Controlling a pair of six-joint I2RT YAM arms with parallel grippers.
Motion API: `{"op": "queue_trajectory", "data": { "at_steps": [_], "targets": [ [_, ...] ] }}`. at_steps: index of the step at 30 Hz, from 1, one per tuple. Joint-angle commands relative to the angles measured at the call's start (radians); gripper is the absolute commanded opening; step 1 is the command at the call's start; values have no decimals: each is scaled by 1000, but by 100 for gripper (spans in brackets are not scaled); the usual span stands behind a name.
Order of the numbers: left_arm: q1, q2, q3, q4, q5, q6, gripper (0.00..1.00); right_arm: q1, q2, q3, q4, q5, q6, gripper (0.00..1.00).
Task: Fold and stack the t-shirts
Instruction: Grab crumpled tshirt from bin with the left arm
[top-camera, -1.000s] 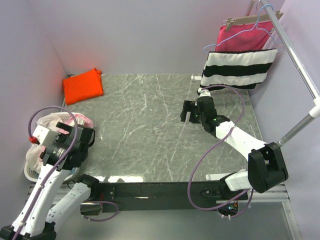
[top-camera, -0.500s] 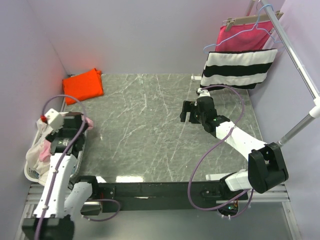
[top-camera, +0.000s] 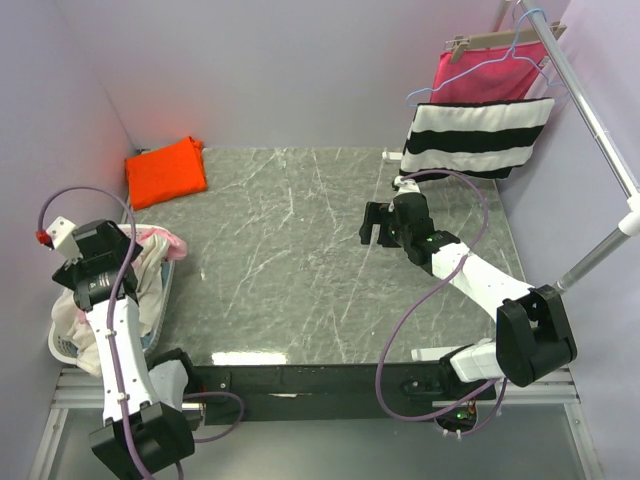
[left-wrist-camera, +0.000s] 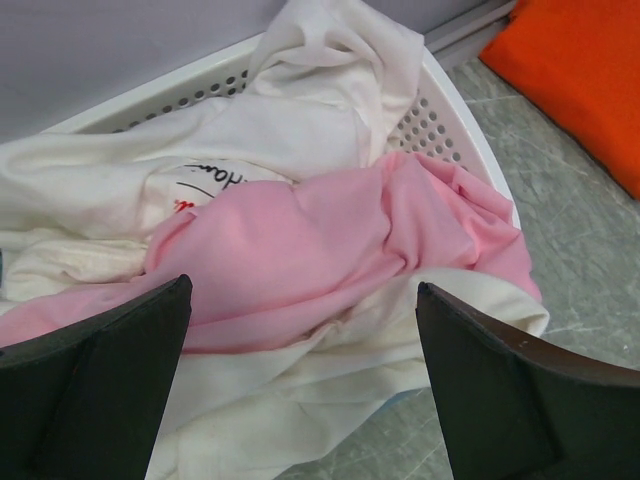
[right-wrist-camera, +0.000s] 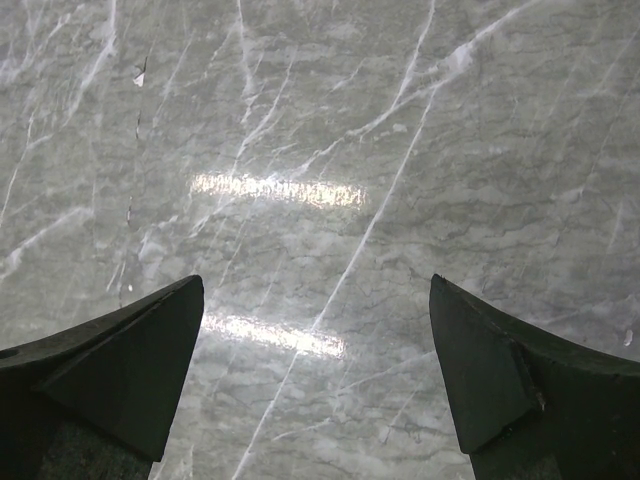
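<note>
A crumpled light pink t-shirt (left-wrist-camera: 330, 250) lies on top of white cloths (left-wrist-camera: 300, 130) in a white perforated basket (left-wrist-camera: 440, 110) at the table's left edge. My left gripper (left-wrist-camera: 303, 290) hangs open just above it, its fingers straddling the pink cloth and holding nothing. A bright orange t-shirt (top-camera: 165, 172) lies folded at the table's far left corner and shows in the left wrist view's upper right (left-wrist-camera: 590, 80). My right gripper (top-camera: 372, 225) stands open and empty over bare marble (right-wrist-camera: 316, 282) on the right half of the table.
A black-and-white striped cloth (top-camera: 478, 135) and a magenta cloth on a hanger (top-camera: 485, 75) hang from a rail (top-camera: 590, 110) at the back right. The grey marble table (top-camera: 290, 260) is walled at the back and left. The basket (top-camera: 60, 345) overhangs the near left.
My left arm has swung left and back, bringing its wrist over the basket's pile. The right arm has not moved.
</note>
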Motion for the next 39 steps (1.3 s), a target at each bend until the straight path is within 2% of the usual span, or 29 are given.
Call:
{"op": "queue_trajectory", "data": {
  "at_steps": [1,5,12,17,23,25,28,29,33,34,35,36,37,39],
  "targets": [
    [40,5,28,0,42,33,99,5,0,-1,39,-22,-14,100],
    [47,10,35,-10,55,7,100,4,35,30,25,-68,-9,100],
    [70,28,65,-47,41,-47,99,5,57,40,13,-56,-12,100],
    [100,53,88,-56,-36,-52,99,5,78,51,7,-57,-14,100],
    [139,174,77,-61,125,-33,99,4,100,62,1,-68,-15,100],
    [139,186,87,-50,148,-18,95,7,95,56,5,-62,-15,100],
    [139,180,70,-33,156,2,80,3,101,60,2,-59,-15,100],
    [139,180,70,-30,163,2,68,5,103,62,4,-60,-15,100],
    [137,182,77,-32,206,16,42,7,115,68,4,-71,-12,100],
    [139,177,77,-32,211,19,34,7,114,66,5,-69,-12,100],
    [137,176,81,-33,212,19,16,5,114,65,5,-68,-12,100],
    [139,176,82,-35,216,20,7,5,114,66,7,-65,-12,100],
    [139,174,82,-33,222,23,1,7,112,63,7,-62,-12,100],
    [137,176,87,-33,238,30,1,7,112,63,5,-62,-12,100]
  ]
}}
